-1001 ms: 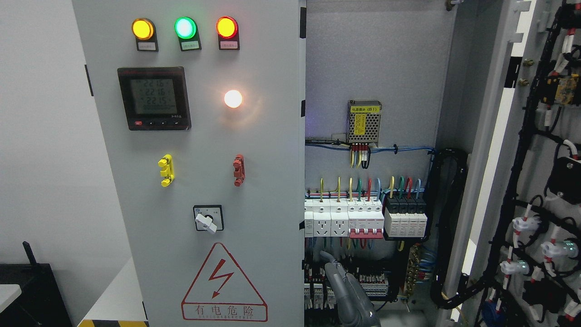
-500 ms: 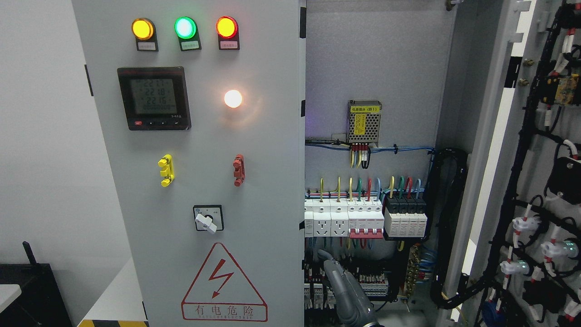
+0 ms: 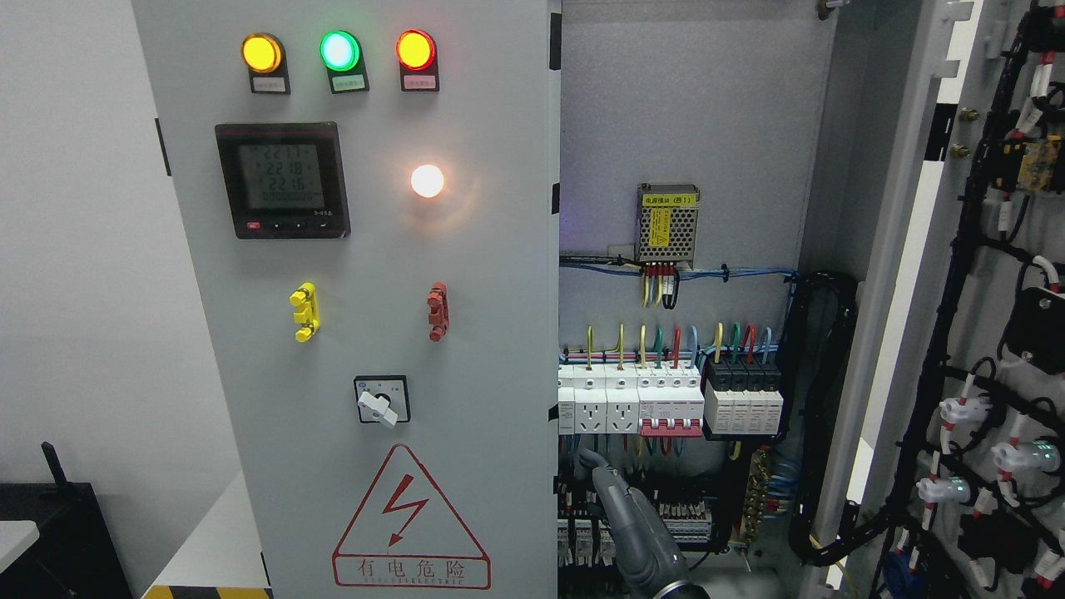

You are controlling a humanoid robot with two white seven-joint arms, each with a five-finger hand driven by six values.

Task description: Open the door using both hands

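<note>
A grey robot hand [image 3: 636, 528] rises from the bottom edge at 6 o'clock, its arm's side unclear; 1 finger [image 3: 592, 459] points up, its grasp impossible to judge. The left door [image 3: 366, 333] is closed; the right door [image 3: 982, 316], at 3 o'clock, stands open, cut off by the frame.
</note>
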